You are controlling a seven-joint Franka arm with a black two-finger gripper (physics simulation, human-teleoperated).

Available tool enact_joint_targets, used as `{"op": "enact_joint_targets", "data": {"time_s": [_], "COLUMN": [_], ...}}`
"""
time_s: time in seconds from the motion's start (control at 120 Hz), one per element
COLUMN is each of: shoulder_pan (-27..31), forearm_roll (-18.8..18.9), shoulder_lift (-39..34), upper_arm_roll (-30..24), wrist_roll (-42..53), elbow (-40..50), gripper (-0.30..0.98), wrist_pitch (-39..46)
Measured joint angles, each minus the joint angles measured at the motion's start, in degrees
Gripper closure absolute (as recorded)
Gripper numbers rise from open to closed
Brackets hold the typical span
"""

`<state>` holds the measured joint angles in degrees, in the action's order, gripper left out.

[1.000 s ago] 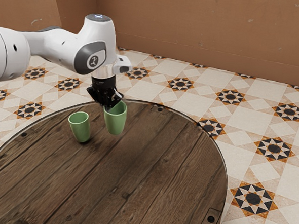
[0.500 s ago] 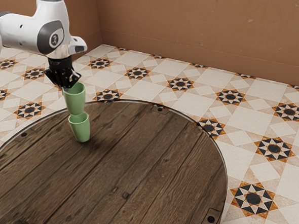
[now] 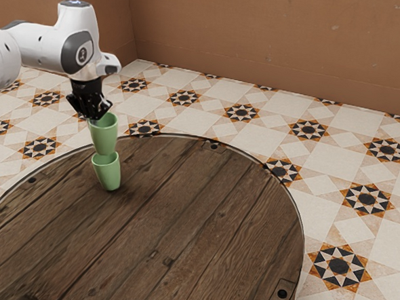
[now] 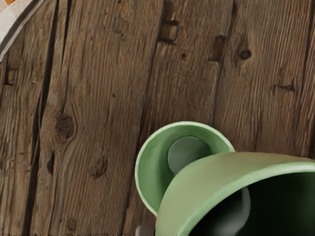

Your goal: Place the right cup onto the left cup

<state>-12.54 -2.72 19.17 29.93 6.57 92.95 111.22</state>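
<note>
My gripper (image 3: 94,116) is at the exterior view's left, shut on the rim side of a green cup, the right cup (image 3: 104,136). This cup hangs in the air, slightly tilted, its opening up. The other green cup, the left cup (image 3: 107,172), stands upright on the table, just below the held one in the exterior view. In the wrist view the held cup (image 4: 211,184) looks large and covers part of the standing cup (image 4: 150,167), whose open mouth and inner bottom show beside it. The two are not nested.
The round wooden table (image 3: 202,218) has a metal-edged rim (image 3: 302,228) that curves behind the cups. Beyond it lie the patterned tile floor (image 3: 334,172) and a brown wall (image 3: 274,46).
Over the last second my gripper has carried the held cup to the exterior view's left, above the standing cup. In the latest half second it shifted slightly back right. The standing cup stayed put.
</note>
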Motion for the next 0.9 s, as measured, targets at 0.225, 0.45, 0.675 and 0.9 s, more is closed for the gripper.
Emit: {"op": "enact_joint_targets", "data": {"time_s": [0.225,0.45,0.675,0.9], "shoulder_pan": [2.6,3.6,3.9,1.5], "forearm_roll": [-0.7,-0.9,-1.1,-0.5], "shoulder_lift": [2.5,4.1,5.5,1.4], "upper_arm_roll": [-1.5,-2.4,-2.6,-2.7], "wrist_roll": [1.6,2.7,3.5,4.1], "elbow": [-0.9,-1.6,-1.4,-1.5], "gripper": [0.79,0.79,0.58,0.2], "wrist_pitch": [0.2,1.0,1.3,0.9]}}
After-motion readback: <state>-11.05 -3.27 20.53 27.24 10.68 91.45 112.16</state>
